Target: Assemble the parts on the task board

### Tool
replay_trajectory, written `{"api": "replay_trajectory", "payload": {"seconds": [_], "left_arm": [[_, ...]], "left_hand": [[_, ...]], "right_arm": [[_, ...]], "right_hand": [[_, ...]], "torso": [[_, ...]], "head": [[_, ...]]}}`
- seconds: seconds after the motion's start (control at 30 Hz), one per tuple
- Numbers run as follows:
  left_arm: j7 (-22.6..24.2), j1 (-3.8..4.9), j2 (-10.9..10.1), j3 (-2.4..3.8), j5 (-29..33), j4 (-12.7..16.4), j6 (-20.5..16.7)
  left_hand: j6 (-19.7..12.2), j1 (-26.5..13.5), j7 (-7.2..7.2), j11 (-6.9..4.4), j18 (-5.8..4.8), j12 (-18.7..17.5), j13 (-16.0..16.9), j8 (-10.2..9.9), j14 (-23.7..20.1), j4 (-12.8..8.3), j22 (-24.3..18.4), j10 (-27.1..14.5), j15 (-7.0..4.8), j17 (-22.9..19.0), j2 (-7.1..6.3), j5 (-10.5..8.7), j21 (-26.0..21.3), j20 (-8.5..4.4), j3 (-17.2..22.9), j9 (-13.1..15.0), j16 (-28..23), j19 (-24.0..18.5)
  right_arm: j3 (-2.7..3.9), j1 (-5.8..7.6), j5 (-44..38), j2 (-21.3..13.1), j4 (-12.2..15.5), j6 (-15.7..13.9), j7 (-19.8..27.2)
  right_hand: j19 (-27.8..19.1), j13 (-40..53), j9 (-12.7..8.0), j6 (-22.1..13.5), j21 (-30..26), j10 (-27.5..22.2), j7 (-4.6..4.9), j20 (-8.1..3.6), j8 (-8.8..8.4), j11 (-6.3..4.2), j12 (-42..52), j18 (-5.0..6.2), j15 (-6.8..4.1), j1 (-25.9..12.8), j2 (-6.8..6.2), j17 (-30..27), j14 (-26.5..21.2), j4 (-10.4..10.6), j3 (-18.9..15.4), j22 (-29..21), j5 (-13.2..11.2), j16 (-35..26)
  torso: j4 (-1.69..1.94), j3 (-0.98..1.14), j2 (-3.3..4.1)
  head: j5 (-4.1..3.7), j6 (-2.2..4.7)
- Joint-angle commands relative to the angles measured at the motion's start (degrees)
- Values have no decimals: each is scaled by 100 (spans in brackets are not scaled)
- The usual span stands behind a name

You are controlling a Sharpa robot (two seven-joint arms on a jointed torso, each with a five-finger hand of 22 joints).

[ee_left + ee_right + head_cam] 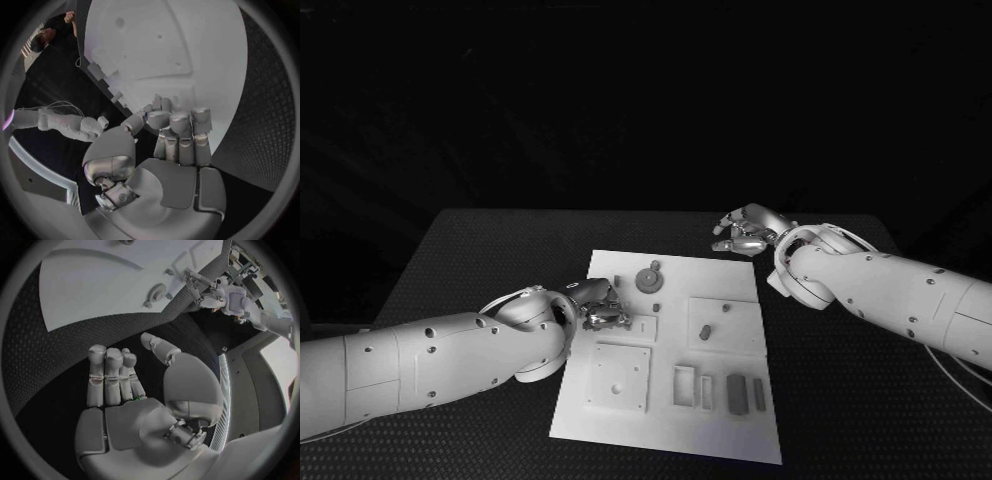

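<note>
- Black table (473,250) carries the white task board (675,350) at its middle; darkness beyond the far edge.
- Left hand (596,303) sits over the board's left edge, fingers curled in together. In the left wrist view the left hand (172,145) shows curled fingers above the white plate; whether a part is pinched under the fingertips, I cannot tell.
- Right hand (751,230) hovers off the board, over bare table just past the board's far corner. In the right wrist view its fingers (112,375) are curled loosely, nothing seen in them.
- Parts: a round gear-like piece (649,278) lies just ahead of the left hand; a small peg (707,331) and upright blocks (736,392) lie to that hand's inner side, apart from it.
- Judgement: step in hand looks like the left hand picking or seating a part at the board's left edge.
- Next move likely calls for a fine fingertip grasp, kept low.
- Room: open table outside both hands; the right hand has free approach onto the board.
</note>
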Motion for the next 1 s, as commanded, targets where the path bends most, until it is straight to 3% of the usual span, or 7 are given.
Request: {"api": "replay_trajectory", "payload": {"seconds": [0.03,0.3,0.47,0.63,0.8,1.0], "left_arm": [[82,-4,10,1,112,17,-64],[3,-4,29,1,241,-12,4],[-7,-3,37,1,266,-27,-13],[-21,-3,38,1,169,-15,-6],[-45,-3,38,1,204,-18,25],[-62,-3,42,1,236,-25,66]], "left_hand": [[992,174,-433,-138,65,25,-6,15,-13,-25,83,-112,-33,-8,128,29,38,-522,2,5,30,44],[990,166,-432,-136,64,28,-9,14,-15,-9,81,-115,-38,-14,148,25,37,-520,-9,-2,28,47],[987,157,-430,-135,63,29,-11,12,-16,-2,80,-117,-41,-18,157,18,37,-520,-18,-7,26,48],[985,155,-430,-134,66,31,-15,12,-17,-4,79,-118,-49,-22,155,-12,37,-521,-26,-12,26,50],[986,173,-432,-136,71,37,-18,15,-14,-12,81,-117,-58,-25,131,-40,42,-527,-27,-17,31,58],[999,233,-430,-131,81,54,-31,31,-10,11,82,-105,-81,-36,0,-34,52,-537,-28,-26,42,77]], "right_arm": [[0,-15,2,8,1,72,40],[0,-26,-9,7,-5,90,43],[0,-26,-5,5,2,93,41],[0,-26,-4,0,5,89,40],[0,-26,-2,6,-4,103,43],[0,-26,-1,3,5,98,41]], "right_hand": [[6,-8,-9,142,-40,-624,88,-7,13,93,26,263,-12,-55,-10,-6,-40,-4,-31,80,41,34],[10,-16,-10,142,-41,-623,87,-9,14,92,34,263,-13,-69,-1,-10,-38,2,-34,83,80,40],[10,-19,-10,144,-42,-624,87,-9,15,92,36,263,-13,-71,1,-11,-39,2,-34,83,89,41],[10,-20,-10,145,-43,-625,86,-9,15,92,36,263,-13,-71,1,-12,-39,0,-34,83,92,42],[10,-22,-10,145,-43,-625,86,-10,16,91,38,263,-13,-71,1,-13,-40,-1,-35,84,94,42],[10,-24,-10,148,-44,-625,86,-9,17,91,39,263,-13,-79,1,-15,-41,2,-39,84,96,43]], "torso": [[-2,4,3],[1,10,-1],[2,-2,5],[-5,1,1],[-8,-1,3],[3,-5,5]], "head": [[1,-2],[8,15],[12,7],[4,-7],[3,-16],[-8,-15]]}}
